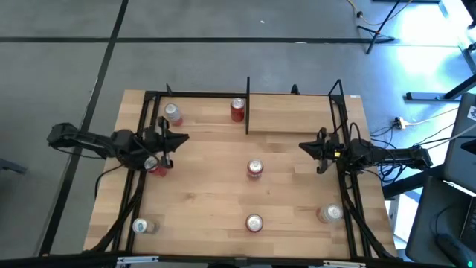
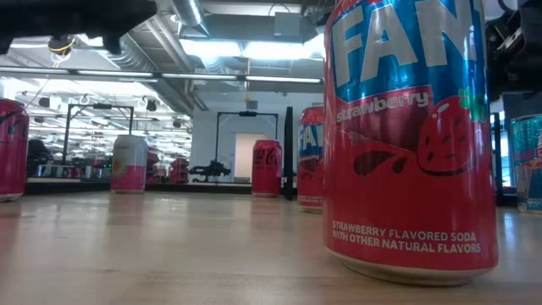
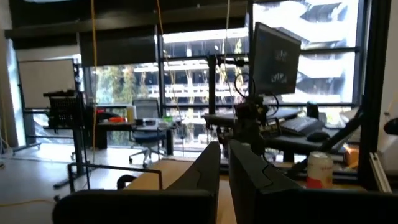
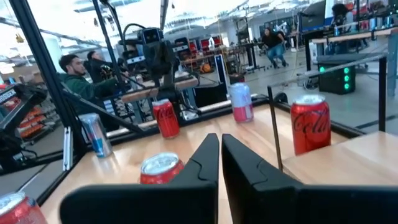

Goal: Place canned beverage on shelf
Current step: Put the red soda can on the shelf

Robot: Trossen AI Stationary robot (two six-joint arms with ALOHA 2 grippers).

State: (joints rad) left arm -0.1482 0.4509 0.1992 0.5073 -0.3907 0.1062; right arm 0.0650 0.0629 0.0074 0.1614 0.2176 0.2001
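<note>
Several beverage cans stand upright on their bases on the wooden tabletop: red ones at the middle (image 1: 254, 169), at the near edge (image 1: 253, 222) and at the far side (image 1: 237, 109), and a pink-and-white one (image 1: 171, 113) at the far left. The shelf (image 1: 297, 123), a pale board with thin black uprights, sits at the far right. My left gripper (image 1: 182, 139) is shut and hangs level above the table's left side, over a red can (image 1: 155, 165). My right gripper (image 1: 303, 145) is shut, level, at the right side. The fingers (image 4: 220, 155) hold nothing.
More cans stand at the near left corner (image 1: 141, 225) and the near right corner (image 1: 329, 214). A black frame (image 1: 149, 95) runs round the table's edges. In the right wrist view, people sit beyond the table (image 4: 74, 71). A large strawberry soda can (image 2: 406, 135) stands close at the right of the low view.
</note>
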